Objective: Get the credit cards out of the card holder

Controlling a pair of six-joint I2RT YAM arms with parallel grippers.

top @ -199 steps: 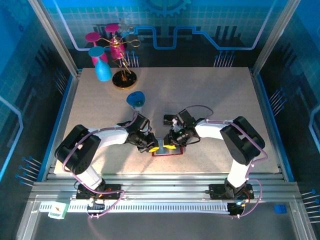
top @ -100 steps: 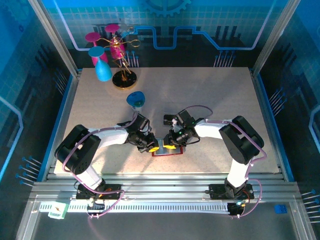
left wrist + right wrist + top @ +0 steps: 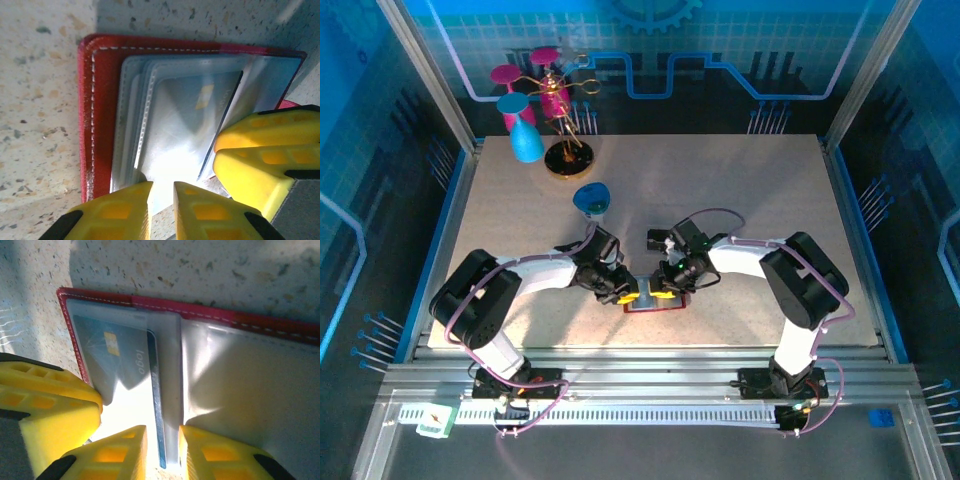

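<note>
The red card holder (image 3: 655, 306) lies open near the table's front edge, its clear pockets facing up. In the left wrist view the card holder (image 3: 100, 100) shows a grey-blue credit card (image 3: 185, 115) inside a pocket. My left gripper (image 3: 628, 296) sits at its left end. There the left gripper (image 3: 162, 202) stands a little open over the pocket's edge, with table showing in the gap. My right gripper (image 3: 665, 292) is at the middle. In its own view the right gripper (image 3: 162, 450) is a little open around a pocket leaf of the card holder (image 3: 200, 312), beside the credit card (image 3: 115, 355).
A small dark flat thing (image 3: 657, 239) lies just behind the right gripper. A blue cup (image 3: 591, 199) lies farther back. A gold stand with pink and blue cups (image 3: 545, 110) is at the back left. The table's front rail (image 3: 650, 370) runs close in front of the holder.
Both arms have barely shifted. A pale pocket leaf now shows a little more between the two grippers.
</note>
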